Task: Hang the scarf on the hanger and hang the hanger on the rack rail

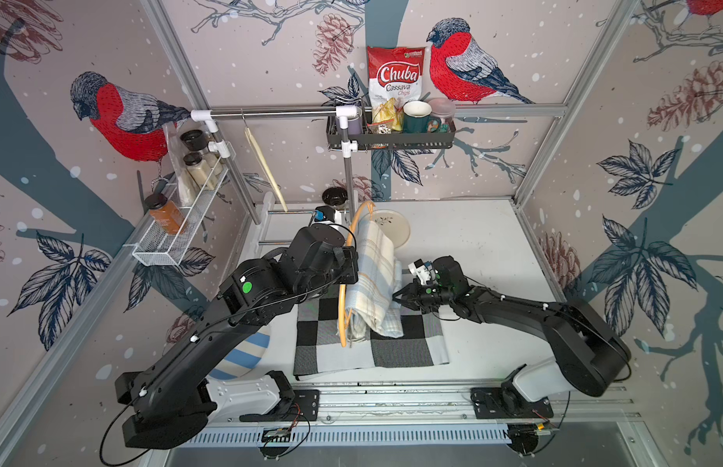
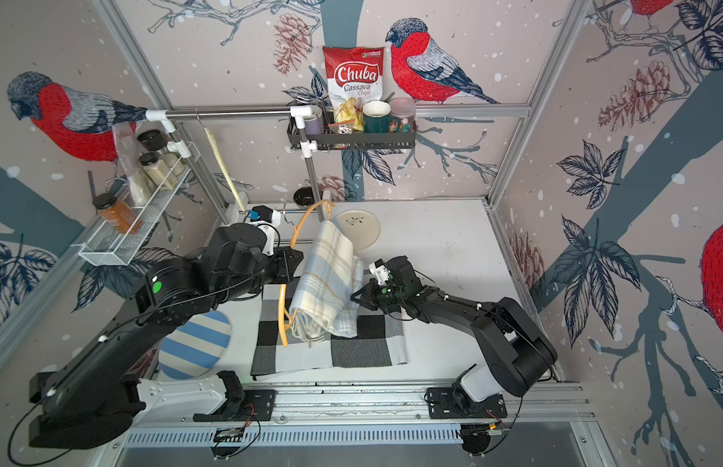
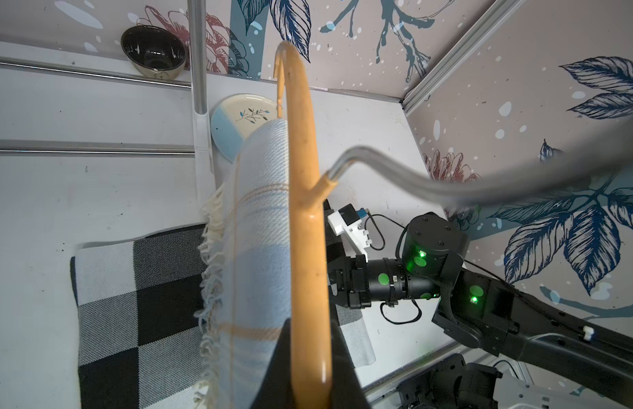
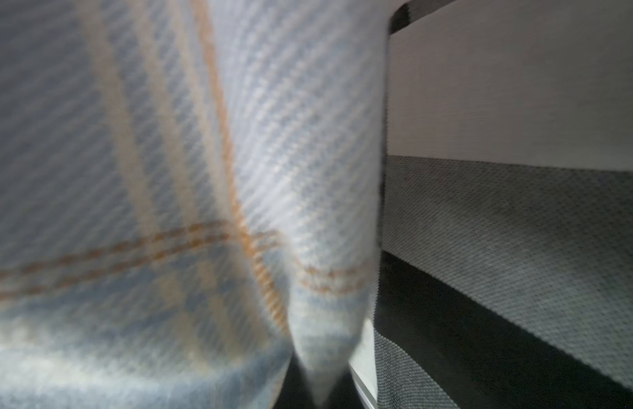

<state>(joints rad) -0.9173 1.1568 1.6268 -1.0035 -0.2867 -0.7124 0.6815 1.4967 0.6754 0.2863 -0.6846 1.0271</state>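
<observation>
Two grippers share this job, and each one has a reason for its grip. Your left gripper [image 3: 309, 368] is closed tight around the orange hanger [image 1: 343, 315]. It holds the hanger up off the checked mat [image 1: 404, 343] so the cloth has room to hang down. The plaid scarf [image 1: 372, 275] is right beside that gripper, on the side facing your other arm, and it looks draped over the hanger. Your right gripper [image 1: 397, 297] is pinched shut on a fold of the scarf, right at its tips. Its wrist camera sees almost nothing but cloth. I think it grips there so you can tug the scarf even and stop it sliding off. The fringe end hangs low, close to the mat. The hanger's metal hook [image 3: 378, 170] sticks out past your left gripper, and nothing seems to touch it.
</observation>
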